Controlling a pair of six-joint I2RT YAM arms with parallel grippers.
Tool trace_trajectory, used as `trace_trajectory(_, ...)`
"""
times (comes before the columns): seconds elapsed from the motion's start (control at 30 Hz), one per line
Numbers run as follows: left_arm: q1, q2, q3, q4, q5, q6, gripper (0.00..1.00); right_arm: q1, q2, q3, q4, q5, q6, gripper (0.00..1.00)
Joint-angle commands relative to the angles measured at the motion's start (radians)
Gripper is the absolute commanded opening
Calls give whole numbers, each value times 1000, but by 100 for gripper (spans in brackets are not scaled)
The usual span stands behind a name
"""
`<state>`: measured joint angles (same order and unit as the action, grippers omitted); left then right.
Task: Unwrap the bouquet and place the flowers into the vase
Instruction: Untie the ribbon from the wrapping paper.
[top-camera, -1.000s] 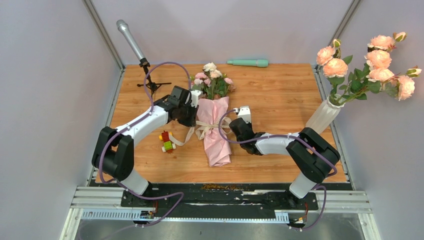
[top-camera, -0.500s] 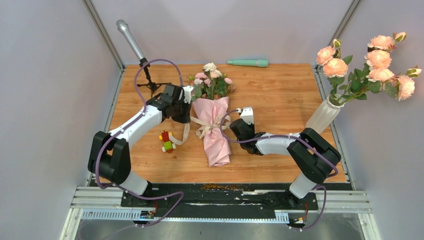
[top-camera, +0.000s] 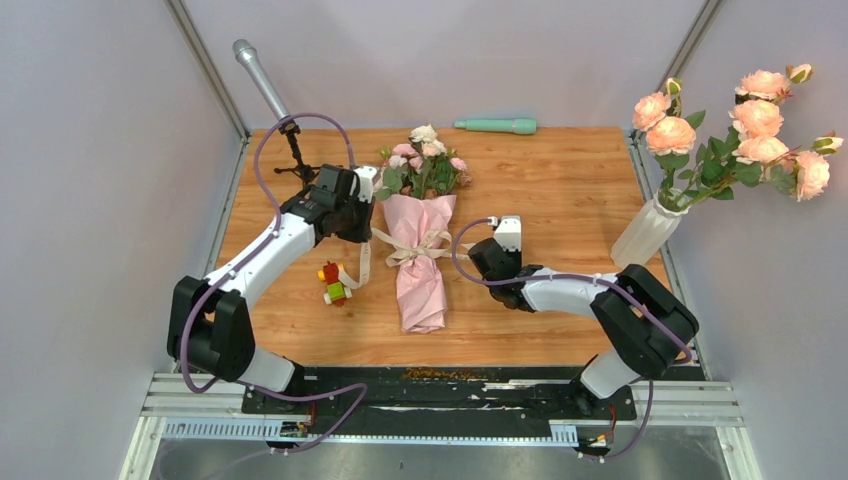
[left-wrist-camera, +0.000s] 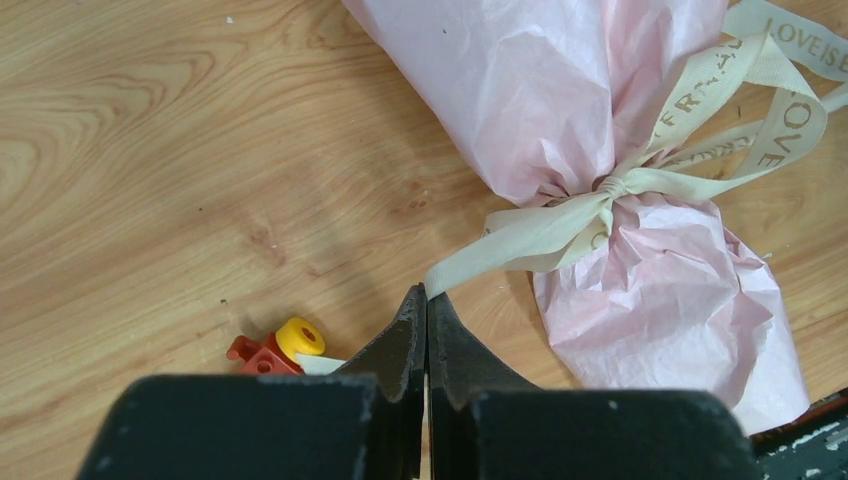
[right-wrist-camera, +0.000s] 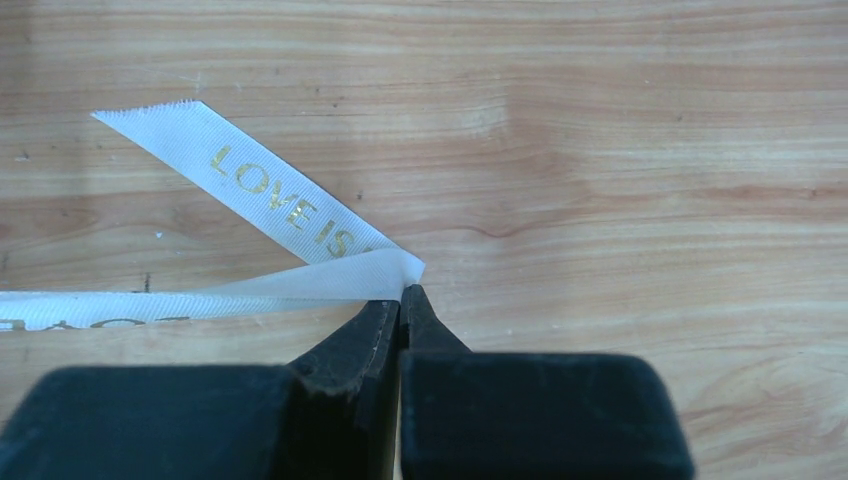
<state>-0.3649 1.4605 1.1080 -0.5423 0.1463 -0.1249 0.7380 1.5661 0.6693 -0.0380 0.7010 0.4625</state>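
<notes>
Pink crinkled paper (left-wrist-camera: 520, 90) wraps the bouquet (top-camera: 418, 290), lying mid-table with its roses (top-camera: 425, 160) toward 12 o'clock. Its gold-lettered cream ribbon (left-wrist-camera: 560, 215) is pinched on either side by the left gripper (left-wrist-camera: 427, 300) and right gripper (right-wrist-camera: 402, 292).

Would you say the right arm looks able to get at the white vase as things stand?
Probably yes: nothing stands between it and the vase, though its pincer, shut on the ribbon, must release first.

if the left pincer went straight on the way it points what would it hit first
Past the ribbon it pinches, the left pincer probably meets the pink paper of the bouquet first; depth is unclear, so if it slopes down steeply it could touch the table instead.
</notes>
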Motion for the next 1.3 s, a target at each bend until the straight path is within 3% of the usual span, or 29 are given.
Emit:
trace_trajectory(0.0, 9, -58, 11, -1, -56, 18, 0, -19, -56, -18, -43, 40, 52, 0)
trace_trajectory(0.7, 24, -115, 6, -13, -104, 37, 0, -124, -146, -84, -71, -14, 93, 0)
trace_trajectory(1.27, 59, -155, -3, -1, -90, 32, 0, -261, -323, -153, -87, -141, 120, 0)
